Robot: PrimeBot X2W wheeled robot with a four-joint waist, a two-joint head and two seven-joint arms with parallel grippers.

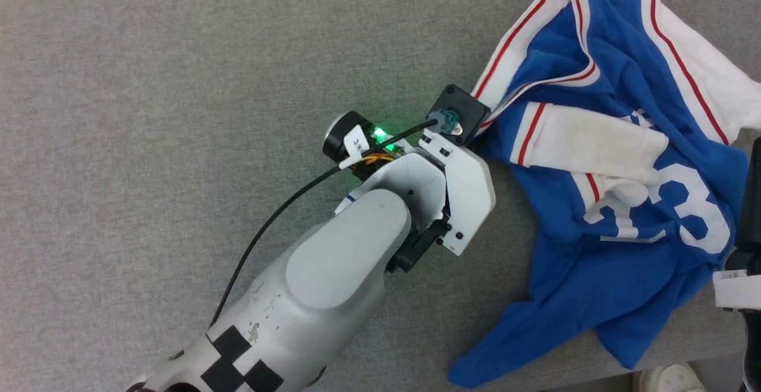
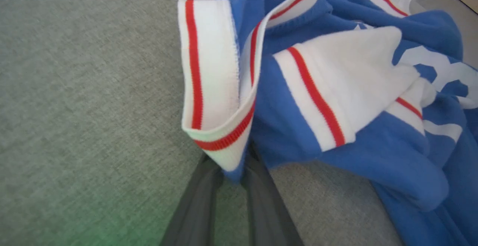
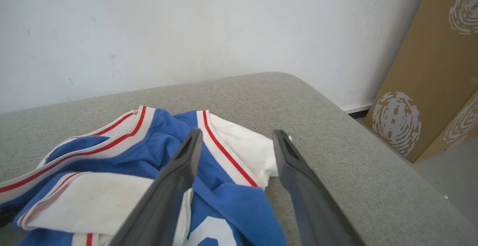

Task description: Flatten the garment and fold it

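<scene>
The garment (image 1: 600,213), a royal-blue jersey with white sleeves, red-striped trim and a white "23", lies crumpled on the right of the grey cushioned surface (image 1: 178,82). My left gripper (image 2: 234,173) is shut on the garment's left edge, where the striped collar trim (image 2: 209,89) folds over; blue and white cloth sits between the two dark fingers. In the head view the left wrist (image 1: 458,184) covers those fingers at the garment's left edge. My right gripper (image 3: 237,141) is open and is held up beside the garment (image 3: 157,152), off its right edge, pointing nearly level, holding nothing.
A white wall (image 3: 186,25) rises behind the surface, and a brown cardboard box (image 3: 429,74) stands past its rounded right end. The surface's near edge runs at the lower right of the head view, with a white shoe (image 1: 669,378) on the floor below it.
</scene>
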